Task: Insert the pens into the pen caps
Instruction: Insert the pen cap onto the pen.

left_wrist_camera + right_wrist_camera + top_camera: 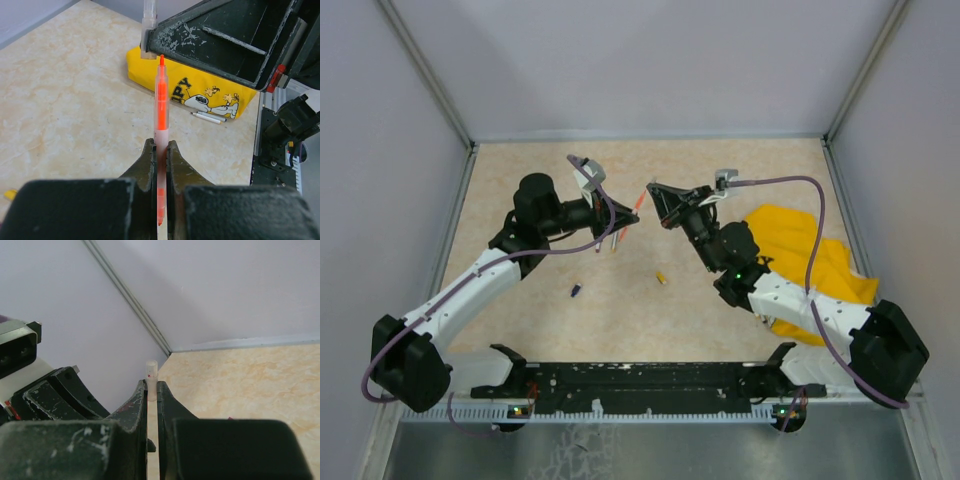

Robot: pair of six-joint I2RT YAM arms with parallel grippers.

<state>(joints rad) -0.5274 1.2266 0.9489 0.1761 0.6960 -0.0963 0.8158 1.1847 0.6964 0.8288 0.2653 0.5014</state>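
The orange pen [161,100] sits clamped between my left fingers [171,152]. They are pressed tight near its middle, so about half of the pen sticks out ahead of them with the bare orange tip leading. In the overhead view the pen [638,203] is off the desk [740,160], above its middle and a little toward the far edge.

Facing that tip is a pale cap [148,35], a short whitish tube pinched in my right fingers [161,392]. They are closed on its lower part, and the closed end of the cap [151,374] rises clear above them. From my left wrist the pen's tip is just beside the cap's open mouth, slightly to one side of it and not inside. I cannot tell whether the two touch.

From above, my left fingers [623,222] and my right fingers [655,192] nearly meet, one from each side.

Down on the desk, a yellow cap [661,277] lies near the middle. A dark blue cap [576,291] lies well apart from it, further toward the left edge. Two white pens [210,117] lie side by side just beside the yellow cloth [810,260]. The cloth has a cartoon print and is bunched against the right edge, partly under my right arm.
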